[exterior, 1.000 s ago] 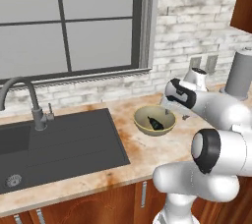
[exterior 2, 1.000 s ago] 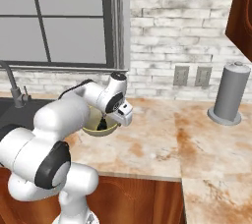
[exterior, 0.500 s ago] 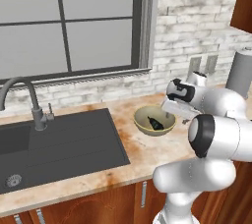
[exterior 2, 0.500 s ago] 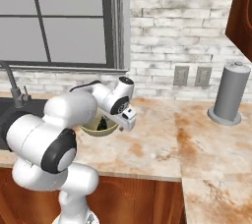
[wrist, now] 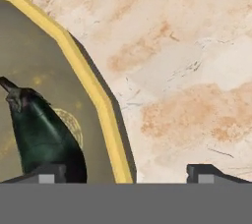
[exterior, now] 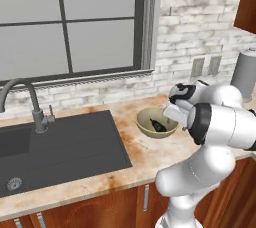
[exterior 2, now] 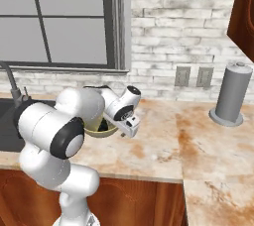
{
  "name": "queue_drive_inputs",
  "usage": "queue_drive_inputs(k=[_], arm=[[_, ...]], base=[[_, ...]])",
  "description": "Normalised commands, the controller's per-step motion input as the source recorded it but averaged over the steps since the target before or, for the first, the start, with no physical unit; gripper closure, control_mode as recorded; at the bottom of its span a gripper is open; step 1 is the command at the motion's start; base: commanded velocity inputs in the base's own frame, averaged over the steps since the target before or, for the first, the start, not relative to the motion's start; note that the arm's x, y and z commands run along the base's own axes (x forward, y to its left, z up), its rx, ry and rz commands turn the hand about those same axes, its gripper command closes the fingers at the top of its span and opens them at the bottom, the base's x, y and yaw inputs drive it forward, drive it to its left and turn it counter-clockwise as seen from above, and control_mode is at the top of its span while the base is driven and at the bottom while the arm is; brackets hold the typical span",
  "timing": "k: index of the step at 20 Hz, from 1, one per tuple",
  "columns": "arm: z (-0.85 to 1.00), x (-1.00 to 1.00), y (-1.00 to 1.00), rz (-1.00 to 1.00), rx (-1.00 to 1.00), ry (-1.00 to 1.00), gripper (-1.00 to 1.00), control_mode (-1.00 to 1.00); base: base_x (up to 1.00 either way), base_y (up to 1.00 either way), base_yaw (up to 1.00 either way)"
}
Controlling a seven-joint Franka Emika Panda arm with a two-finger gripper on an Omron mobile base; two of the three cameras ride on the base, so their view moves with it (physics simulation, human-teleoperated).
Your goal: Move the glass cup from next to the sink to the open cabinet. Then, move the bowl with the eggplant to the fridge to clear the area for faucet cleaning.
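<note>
**Closing in on the bowl's rim**

Working the second half, we judge: no cup stands by the sink (exterior: 60, 147), though we cannot confirm it reached the cabinet. The bowl (exterior: 146, 123) sits on the counter (exterior 2: 163, 145) right of the sink, eggplant (wrist: 42, 134) inside. Our claw (wrist: 126, 171) is spread, holding nothing, fingertips (wrist: 47, 173) straddling the rim. Gripping, lifting and the fridge trip remain.

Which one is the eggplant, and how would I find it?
Start at the big black sink, then look right along the counter to the round olive-tan bowl. The eggplant is the small, nearly black, long vegetable lying inside it.
</note>
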Motion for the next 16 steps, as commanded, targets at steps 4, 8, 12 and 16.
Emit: queue_drive_inputs(k=[4,8,12,16], arm=[[0.00,0.01,0.00,0.00,0.02,0.00,1.00,-1.00],[0.28,-0.01,0.00,0.00,0.00,-0.05,1.00,-1.00],[0.96,-0.02,0.00,-0.03,0.01,-0.08,1.00,-1.00],[1.00,-0.21,0.00,-0.02,0.01,-0.15,1.00,-1.00]], base=[[0.00,0.00,0.00],[0.00,0.00,0.00],[0.00,0.00,0.00],[0.00,0.00,0.00]])
